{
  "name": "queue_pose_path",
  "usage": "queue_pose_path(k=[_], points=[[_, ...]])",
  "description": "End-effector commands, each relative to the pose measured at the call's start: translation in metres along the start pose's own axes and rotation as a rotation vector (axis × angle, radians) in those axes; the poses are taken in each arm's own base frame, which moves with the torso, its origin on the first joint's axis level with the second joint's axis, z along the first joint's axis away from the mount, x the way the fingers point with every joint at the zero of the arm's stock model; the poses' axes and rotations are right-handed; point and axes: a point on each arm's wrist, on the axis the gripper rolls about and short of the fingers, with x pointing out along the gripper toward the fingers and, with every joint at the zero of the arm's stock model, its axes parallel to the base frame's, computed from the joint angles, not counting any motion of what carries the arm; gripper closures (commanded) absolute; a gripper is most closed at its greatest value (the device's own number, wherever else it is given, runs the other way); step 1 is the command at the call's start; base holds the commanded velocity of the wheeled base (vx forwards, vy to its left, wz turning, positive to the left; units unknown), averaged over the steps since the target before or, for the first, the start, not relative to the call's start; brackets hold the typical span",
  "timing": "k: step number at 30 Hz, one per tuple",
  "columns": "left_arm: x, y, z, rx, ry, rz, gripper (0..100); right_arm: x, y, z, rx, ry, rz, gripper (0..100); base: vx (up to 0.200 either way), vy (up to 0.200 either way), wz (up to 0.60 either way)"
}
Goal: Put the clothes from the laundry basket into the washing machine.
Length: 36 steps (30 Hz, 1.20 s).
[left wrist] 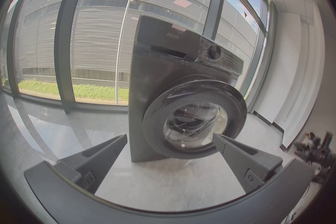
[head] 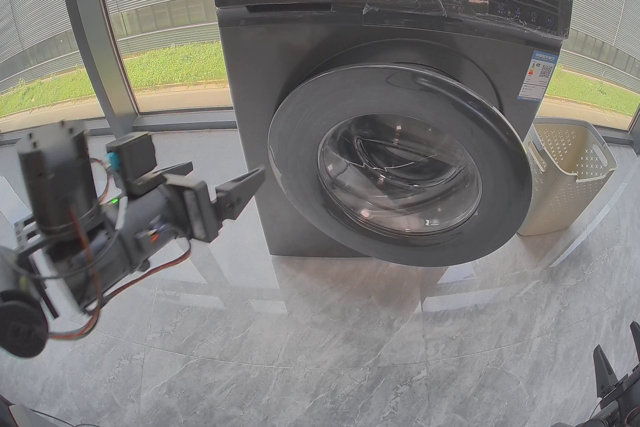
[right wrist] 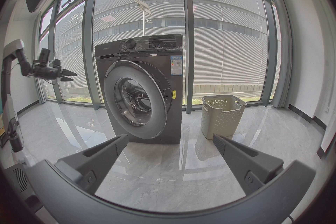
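The grey washing machine point(head: 393, 95) stands in front of me, and its round glass door point(head: 400, 165) is swung partly out from the front. A cream perforated laundry basket point(head: 567, 175) sits on the floor to its right; I see no clothes over its rim. My left gripper point(head: 207, 181) is raised at the left, open and empty, its fingers pointing at the machine's left side. In the left wrist view the door point(left wrist: 194, 119) lies between the open fingers point(left wrist: 101, 156). My right gripper point(head: 617, 341) is low at the bottom right, open and empty, facing the machine point(right wrist: 143, 88) and the basket point(right wrist: 222, 114).
A glossy grey tiled floor point(head: 347, 335) spreads out before the machine. Tall windows with dark frames point(head: 90, 28) run behind it. A white wall point(right wrist: 311, 60) stands to the right of the basket.
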Motion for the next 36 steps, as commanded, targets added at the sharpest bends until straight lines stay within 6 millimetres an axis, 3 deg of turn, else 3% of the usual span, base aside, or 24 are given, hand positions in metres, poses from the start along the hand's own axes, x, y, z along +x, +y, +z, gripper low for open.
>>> queue_pose_path(k=[1,5,14,22,24,27,29,31,33,36], points=[[-0.116,0.030,-0.022,0.090,-0.098,0.022,0,0.000,0.000,-0.005,0.001,0.001,0.000,0,0.000,0.000,0.00],[-0.152,0.050,-0.059,0.134,-0.074,0.133,0,0.000,0.000,-0.005,0.001,0.003,-0.001,0,0.000,0.000,0.00],[-0.213,0.062,-0.108,0.137,-0.124,0.283,0,0.000,0.000,-0.005,-0.002,0.003,0.005,0,0.000,0.000,0.00],[-0.241,0.058,-0.138,0.141,-0.149,0.391,0,0.000,0.001,-0.005,-0.026,-0.002,0.046,0,0.000,0.000,0.00],[-0.243,0.056,-0.146,0.127,-0.128,0.383,0,-0.005,0.002,0.015,-0.028,-0.107,0.067,0,0.000,0.000,0.00],[-0.246,0.053,-0.150,0.136,-0.162,0.372,0,-0.026,0.003,0.065,-0.043,-0.302,0.163,0,0.000,0.000,0.00],[-0.247,0.052,-0.151,0.143,-0.171,0.365,0,-0.026,0.004,0.070,-0.045,-0.299,0.180,0,0.000,0.000,0.00],[-0.247,0.052,-0.151,0.148,-0.159,0.372,0,-0.008,0.006,0.076,0.000,-0.106,0.310,0,0.000,0.000,0.00],[-0.247,0.052,-0.151,0.143,-0.155,0.401,0,-0.002,0.007,0.077,0.031,-0.062,0.339,0,0.000,0.000,0.00],[-0.247,0.056,-0.151,0.115,-0.100,0.553,0,0.027,0.009,0.083,0.167,0.094,0.421,0,0.000,0.000,0.00]])
